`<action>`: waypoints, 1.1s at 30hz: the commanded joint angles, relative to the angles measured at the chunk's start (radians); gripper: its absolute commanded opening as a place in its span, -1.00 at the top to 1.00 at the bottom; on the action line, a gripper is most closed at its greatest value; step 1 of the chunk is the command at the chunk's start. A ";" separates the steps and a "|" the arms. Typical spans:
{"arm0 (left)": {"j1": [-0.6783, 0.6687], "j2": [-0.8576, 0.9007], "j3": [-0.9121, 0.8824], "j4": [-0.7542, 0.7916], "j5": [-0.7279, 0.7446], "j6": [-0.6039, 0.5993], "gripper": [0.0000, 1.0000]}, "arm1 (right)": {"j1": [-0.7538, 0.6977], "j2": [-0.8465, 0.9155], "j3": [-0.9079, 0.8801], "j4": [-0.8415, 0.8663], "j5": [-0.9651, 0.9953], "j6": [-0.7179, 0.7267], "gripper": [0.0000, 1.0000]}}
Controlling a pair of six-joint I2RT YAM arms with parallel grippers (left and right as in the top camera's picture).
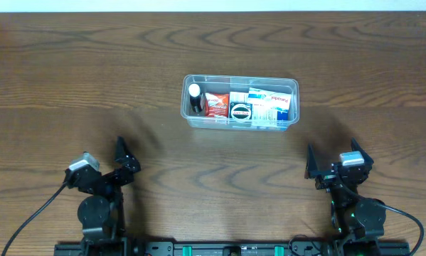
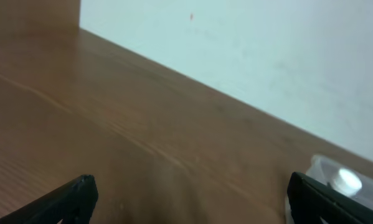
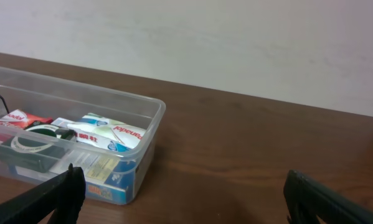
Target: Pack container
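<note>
The clear plastic container (image 1: pixel 292 87) stands at the table's middle back. Inside lie a dark bottle with a white cap (image 1: pixel 195 99), a red packet (image 1: pixel 217 104), a small dark round-labelled item (image 1: pixel 240 111) and white-and-blue boxes (image 1: pixel 273 105). The right wrist view shows its right end (image 3: pixel 150 109) with the boxes. The left wrist view shows only a corner with the white cap (image 2: pixel 347 180). My left gripper (image 1: pixel 125 158) is open and empty at the front left. My right gripper (image 1: pixel 333 162) is open and empty at the front right. Both are well short of the container.
The brown wooden table (image 1: pixel 70 78) runs wide on all sides of the container. A pale wall (image 3: pixel 236 37) rises behind its far edge. The arm bases and cables sit at the front edge.
</note>
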 commanded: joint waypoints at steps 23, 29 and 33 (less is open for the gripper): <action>-0.038 -0.063 -0.086 0.012 0.037 0.333 -0.96 | -0.018 -0.006 -0.002 -0.005 0.007 -0.013 -0.98; -0.038 -0.063 -0.086 0.012 0.037 0.333 -0.96 | -0.018 -0.006 -0.002 -0.005 0.007 -0.013 -0.98; -0.038 -0.063 -0.086 0.012 0.037 0.333 -0.96 | -0.018 -0.006 -0.002 -0.005 0.007 -0.013 -0.98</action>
